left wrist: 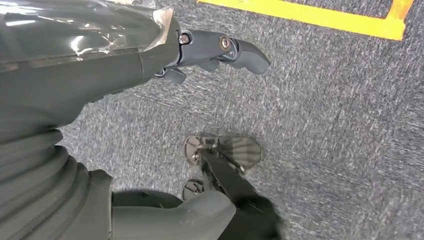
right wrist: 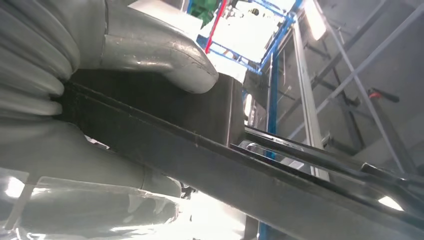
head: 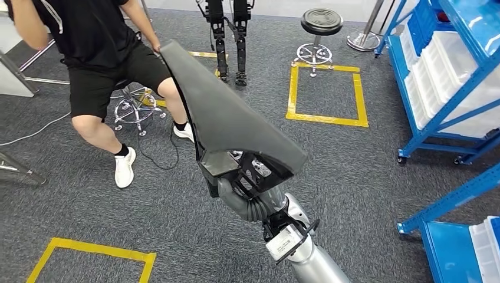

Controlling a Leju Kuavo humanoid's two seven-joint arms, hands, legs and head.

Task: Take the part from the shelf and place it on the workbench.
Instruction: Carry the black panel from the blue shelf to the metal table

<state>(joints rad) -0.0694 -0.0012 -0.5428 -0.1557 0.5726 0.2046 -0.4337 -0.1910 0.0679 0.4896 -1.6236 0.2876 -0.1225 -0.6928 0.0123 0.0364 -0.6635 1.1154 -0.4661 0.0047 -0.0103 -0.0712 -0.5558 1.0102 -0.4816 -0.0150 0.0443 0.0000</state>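
A large black moulded part [head: 230, 118] stands raised in the middle of the head view, its narrow end pointing far and left. My right hand [head: 236, 190] grips it from beneath at its broad near end, mostly hidden under the panel. In the right wrist view the grey thumb [right wrist: 165, 55] presses on the part's dark edge [right wrist: 210, 150]. A person's hand [head: 155, 47] is behind the part's far tip. My left hand [left wrist: 215, 50] hangs over the grey carpet, fingers apart from the thumb, holding nothing.
A seated person in black [head: 100, 53] is at the far left on a wheeled stool [head: 137, 109]. Blue shelving with white bins [head: 448, 76] lines the right side. A black stool [head: 318, 35], another robot's legs [head: 230, 41] and yellow floor squares [head: 327, 91] lie ahead.
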